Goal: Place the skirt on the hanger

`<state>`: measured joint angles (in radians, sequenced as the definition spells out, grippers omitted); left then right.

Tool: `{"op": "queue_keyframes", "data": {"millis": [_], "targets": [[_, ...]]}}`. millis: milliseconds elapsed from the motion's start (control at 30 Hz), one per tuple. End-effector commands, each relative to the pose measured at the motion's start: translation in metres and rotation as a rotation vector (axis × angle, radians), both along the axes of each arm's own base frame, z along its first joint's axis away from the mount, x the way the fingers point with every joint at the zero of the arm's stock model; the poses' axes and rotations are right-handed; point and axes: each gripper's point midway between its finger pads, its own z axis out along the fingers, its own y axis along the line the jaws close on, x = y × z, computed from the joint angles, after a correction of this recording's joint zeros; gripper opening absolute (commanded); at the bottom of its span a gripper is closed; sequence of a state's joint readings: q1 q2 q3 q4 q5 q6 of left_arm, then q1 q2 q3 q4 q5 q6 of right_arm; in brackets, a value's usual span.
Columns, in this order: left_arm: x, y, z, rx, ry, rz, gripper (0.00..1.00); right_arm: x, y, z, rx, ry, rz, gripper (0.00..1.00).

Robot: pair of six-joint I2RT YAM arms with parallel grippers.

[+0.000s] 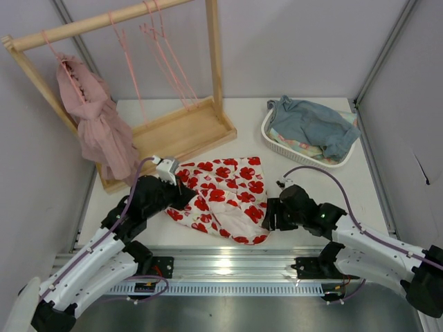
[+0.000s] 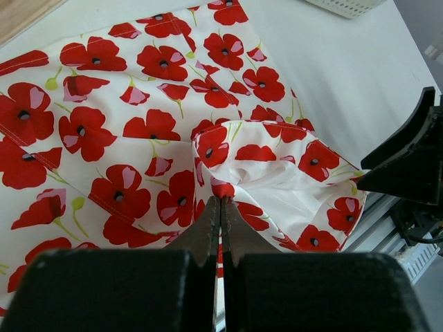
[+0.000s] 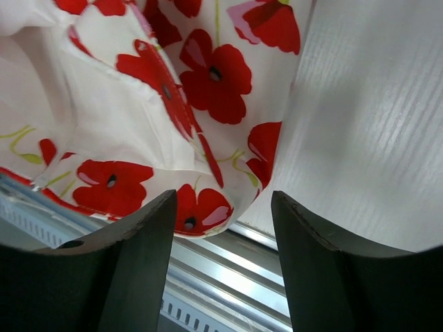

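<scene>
Left gripper (image 2: pixel 220 205): jaws pressed together, pinching a raised fold of the skirt (image 2: pixel 131 131). Right gripper (image 3: pixel 223 221): 2 jaws apart, the skirt's hem corner just ahead of the gap. Well beyond the left jaws, the hanger (image 1: pixel 128 62) hangs on the wooden rack (image 1: pixel 214 69).

Bright, even light from overhead, little shadow
A white glare patch sits on the metal rail (image 1: pixel 225 263); the skirt (image 1: pixel 225 190) casts only a faint soft shadow. In the left wrist view the near black fingers (image 2: pixel 204 232) look soft, while the print is sharp
</scene>
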<state>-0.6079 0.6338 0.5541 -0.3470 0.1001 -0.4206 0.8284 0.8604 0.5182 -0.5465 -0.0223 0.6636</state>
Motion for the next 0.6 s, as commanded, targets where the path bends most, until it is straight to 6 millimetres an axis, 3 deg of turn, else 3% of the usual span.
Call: {"op": "queue_keyframes", "data": {"millis": [0,133,233,267,333,367,400,467,500,533,567], "targets": [[0.004,-0.003,0.018,-0.043,-0.040,0.008,0.00,0.015,0.000,-0.009,-0.048,-0.036,-0.051,0.62],[0.004,-0.002,0.021,-0.033,-0.050,0.009,0.00,0.022,-0.004,-0.018,-0.112,-0.038,-0.076,0.47],[0.005,0.001,0.026,-0.028,-0.064,0.019,0.00,0.030,-0.012,-0.022,-0.178,-0.051,-0.115,0.20],[0.005,0.002,0.028,-0.027,-0.070,0.022,0.00,0.035,-0.009,-0.015,-0.173,-0.064,-0.122,0.00],[0.008,0.005,0.036,-0.025,-0.090,0.042,0.00,0.040,-0.010,-0.002,-0.188,-0.079,-0.136,0.00],[0.009,0.006,0.039,-0.022,-0.098,0.044,0.00,0.046,-0.007,0.010,-0.182,-0.095,-0.144,0.00],[0.009,0.006,0.042,-0.020,-0.106,0.045,0.00,0.056,0.000,0.043,-0.156,-0.131,-0.158,0.00],[0.014,0.008,0.065,-0.018,-0.166,0.052,0.00,0.077,-0.003,0.080,-0.159,-0.193,-0.224,0.00],[0.017,0.009,0.069,0.005,-0.193,0.046,0.00,0.090,-0.001,0.123,-0.120,-0.236,-0.259,0.00],[0.020,0.010,0.097,-0.013,-0.252,0.050,0.00,0.105,-0.010,0.144,-0.107,-0.248,-0.317,0.00],[0.022,0.010,0.106,-0.008,-0.277,0.050,0.00,0.117,-0.010,0.158,-0.095,-0.248,-0.335,0.00]]}}
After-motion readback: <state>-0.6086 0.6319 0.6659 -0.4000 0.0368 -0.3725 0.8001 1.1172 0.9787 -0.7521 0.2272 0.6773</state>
